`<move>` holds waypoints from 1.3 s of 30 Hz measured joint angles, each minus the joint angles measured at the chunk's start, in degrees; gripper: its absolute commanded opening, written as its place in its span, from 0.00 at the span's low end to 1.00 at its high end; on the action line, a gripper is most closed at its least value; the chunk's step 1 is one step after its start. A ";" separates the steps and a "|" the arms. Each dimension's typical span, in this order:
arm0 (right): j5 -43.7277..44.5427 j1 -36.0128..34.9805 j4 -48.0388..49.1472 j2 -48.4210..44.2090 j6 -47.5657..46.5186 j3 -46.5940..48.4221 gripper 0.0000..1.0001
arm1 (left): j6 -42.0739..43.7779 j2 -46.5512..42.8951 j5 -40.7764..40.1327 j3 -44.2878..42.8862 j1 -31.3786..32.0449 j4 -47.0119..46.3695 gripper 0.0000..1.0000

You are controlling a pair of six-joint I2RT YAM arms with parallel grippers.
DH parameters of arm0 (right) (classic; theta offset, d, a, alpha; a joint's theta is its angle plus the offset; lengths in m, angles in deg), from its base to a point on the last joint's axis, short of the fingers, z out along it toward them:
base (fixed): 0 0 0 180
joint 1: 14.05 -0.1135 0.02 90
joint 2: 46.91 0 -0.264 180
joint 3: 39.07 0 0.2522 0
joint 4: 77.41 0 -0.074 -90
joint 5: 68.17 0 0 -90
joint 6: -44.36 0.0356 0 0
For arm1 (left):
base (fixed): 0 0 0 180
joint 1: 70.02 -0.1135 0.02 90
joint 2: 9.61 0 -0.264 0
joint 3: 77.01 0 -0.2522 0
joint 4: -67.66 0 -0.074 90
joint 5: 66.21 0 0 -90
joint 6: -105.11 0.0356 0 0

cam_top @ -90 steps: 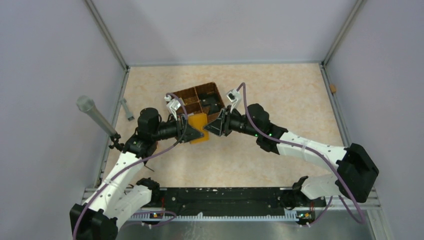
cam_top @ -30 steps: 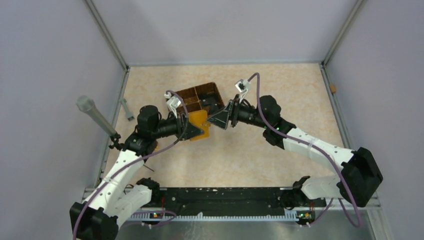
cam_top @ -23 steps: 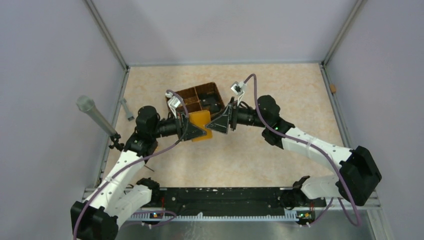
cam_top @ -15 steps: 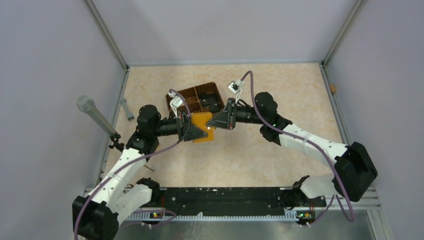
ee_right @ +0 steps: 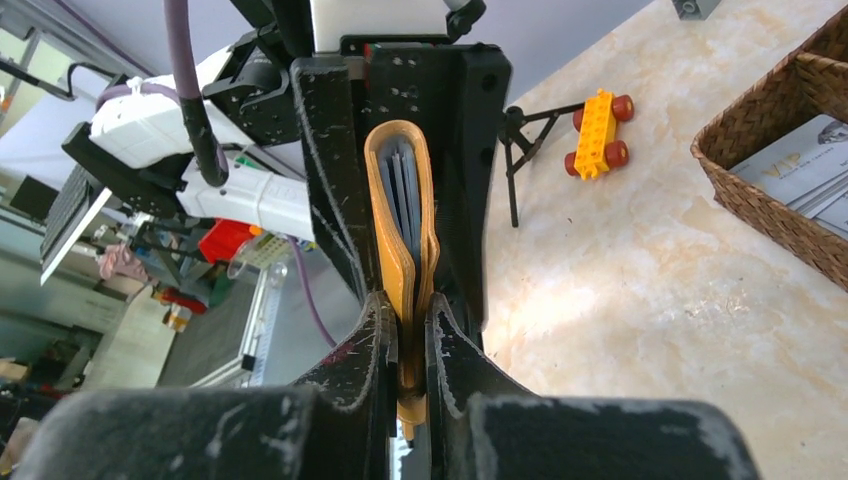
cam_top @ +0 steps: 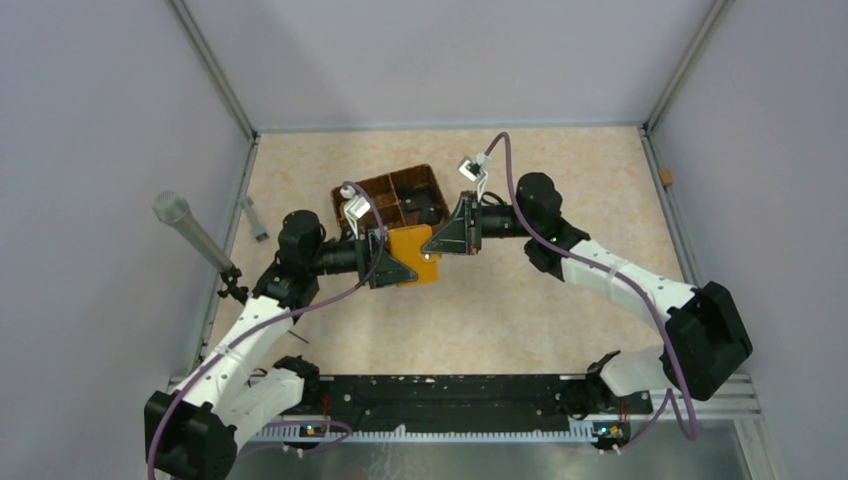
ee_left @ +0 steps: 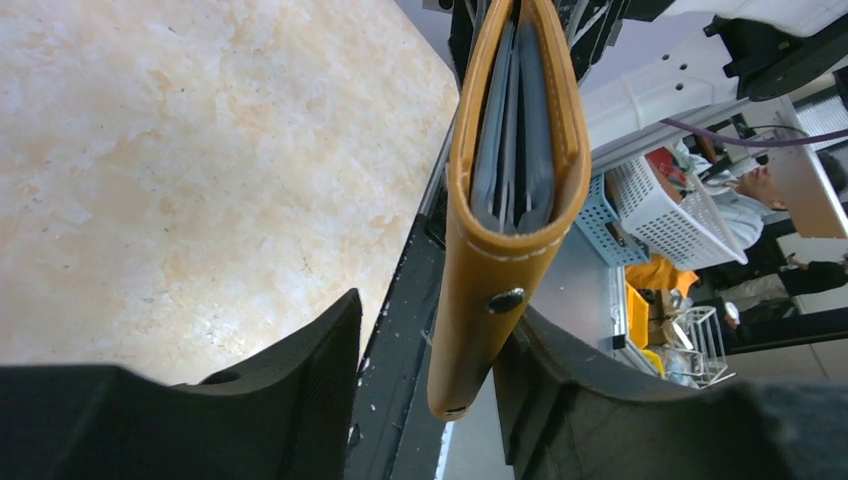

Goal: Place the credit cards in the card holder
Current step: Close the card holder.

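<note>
Enclosed on three sides by pale grey panels; floored with a beige marbled bench (cam_top: 520, 310). Held clear of that bench, just in front of the woven basket (cam_top: 385, 186): card holder (cam_top: 418, 256), folded, roughly flat, broad face up. Masked at both ends by the claws in the top view. Seen edge-on inside it: grey credit cards (ee_left: 512, 130); could not be counted. Cut off by the frame, lying in the basket: pale cards (ee_right: 815, 165). Open bench on the near side and toward the right wall. Reached inward with both arms, forearms roughly level, claws nose to nose. Pinched narrowly onto the holder's edge: right claw (ee_right: 410, 325). Straddled the holder with a gap showing on one side: left claw (ee_left: 435, 325); could not tell whether it gripped.
</note>
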 measured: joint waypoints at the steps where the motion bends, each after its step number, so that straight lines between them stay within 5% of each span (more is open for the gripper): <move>1: -0.35 0.00 -0.48 0.09 -0.39 0.24 0.00 | -0.46 0.02 0.17 0.00 -0.02 -0.26 0.39; 4: -1.03 0.00 -0.98 0.57 -1.22 0.31 0.00 | -1.88 0.02 1.16 0.00 -0.02 -1.27 0.10; 5: -0.87 0.02 -1.16 0.92 -1.55 0.31 0.08 | -2.10 0.02 1.51 0.00 0.00 -1.55 0.02; 8: -0.09 0.33 -2.49 1.60 -1.92 0.33 0.47 | -2.32 0.04 0.50 0.07 0.11 -0.70 0.00; 11: 3.50 0.31 -6.64 1.22 -4.13 0.15 0.61 | -2.69 -0.22 -4.70 1.53 0.63 -0.22 0.00; 17: 22.18 -1.01 -16.52 -4.22 -6.58 -5.60 0.63 | -8.20 0.11 -16.37 11.19 2.14 0.68 0.00; 24: 42.86 -10.99 -23.32 -4.68 -3.52 -8.20 0.56 | -14.91 3.93 -25.99 16.92 8.87 0.44 0.00; 39: 54.05 -20.35 -27.98 13.46 -0.37 -1.09 0.46 | -17.66 15.93 -29.92 18.14 9.70 -2.64 0.00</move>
